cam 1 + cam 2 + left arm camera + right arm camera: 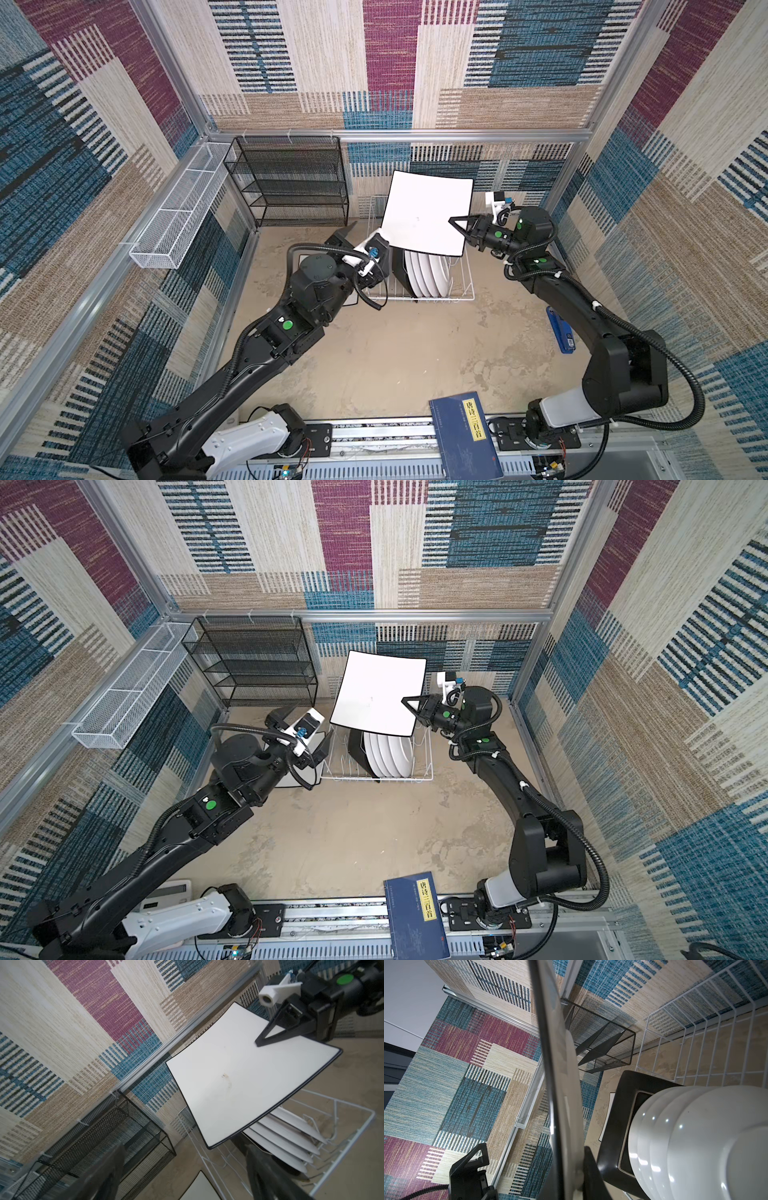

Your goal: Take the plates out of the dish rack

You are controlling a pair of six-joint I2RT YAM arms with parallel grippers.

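At the near edge lies a blue book. Farther back, the left gripper gapes empty beside the dish rack, which holds a black square plate and four round white plates. Above it, the right gripper clamps a large white square plate.

The dish rack sits at the far middle of the table, with the mesh shelf unit to its left against the far wall. In its near half 4 round plates stand on edge side by side, an upright square plate just left of them. A tilted square plate hangs above its far half, the right gripper on its right edge; a flat square plate lies on the table just left of the rack, and a book at the near edge.
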